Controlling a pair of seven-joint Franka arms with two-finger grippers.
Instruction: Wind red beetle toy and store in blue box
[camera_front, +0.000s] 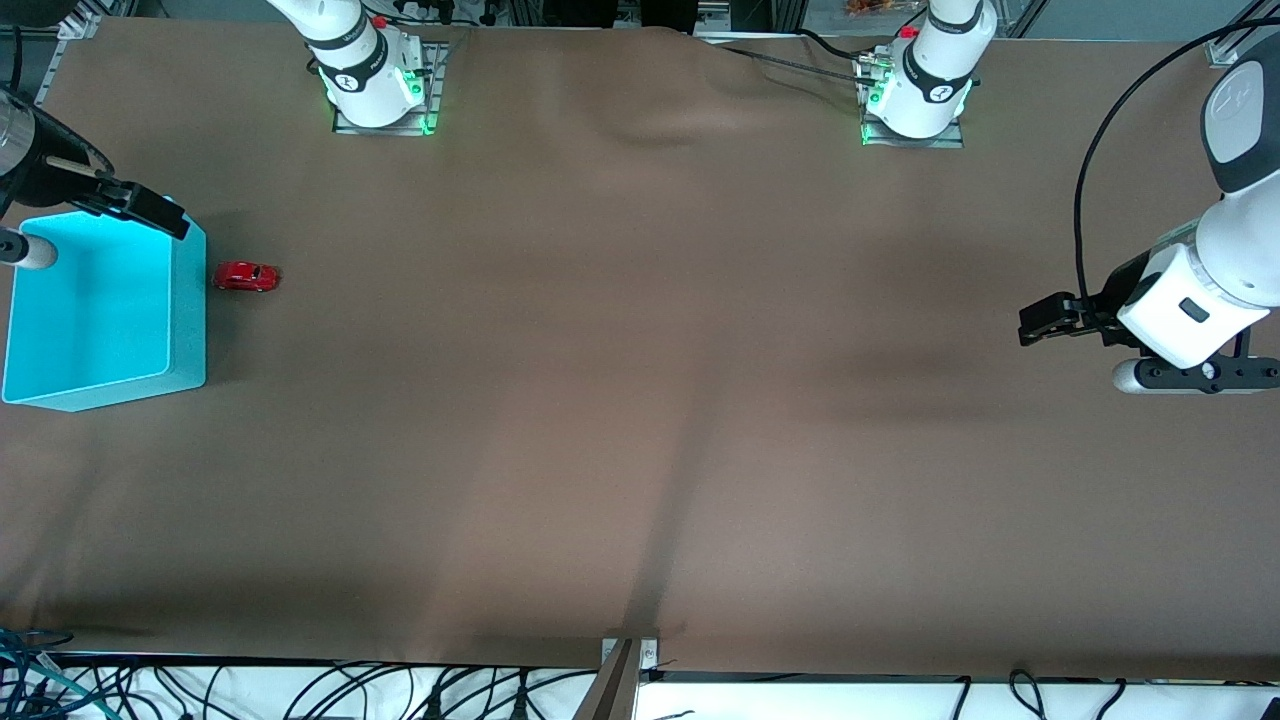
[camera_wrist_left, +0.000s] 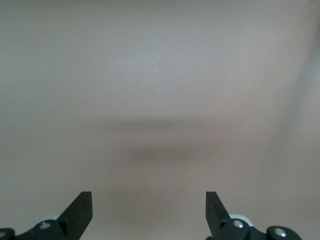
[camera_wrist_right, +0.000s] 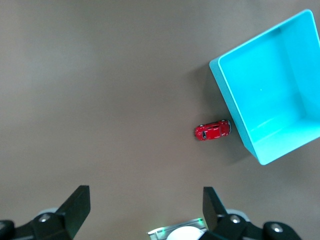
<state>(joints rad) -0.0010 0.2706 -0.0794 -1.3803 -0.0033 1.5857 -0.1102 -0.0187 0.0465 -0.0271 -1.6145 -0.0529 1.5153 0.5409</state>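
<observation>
Sitting on its wheels on the brown table cover, the red beetle toy lies just beside the blue box, outside the wall of the box that faces the left arm's end of the table; in the right wrist view the toy has one end at or almost at that wall, and whether they touch cannot be told. Nothing holds the toy. The blue box stands open-topped at the right arm's end of the table, and its visible interior shows only cyan floor and walls. The right gripper hangs over bare cover outside the box, on the toy's side of it, above and just beside the toy; its fingers stand wide apart with nothing between them. The left gripper is well apart from the box, over bare cover at the left arm's end of the table, where that arm waits; its fingers also stand wide apart and hold nothing, with only plain brown cover and a soft shadow under them.
</observation>
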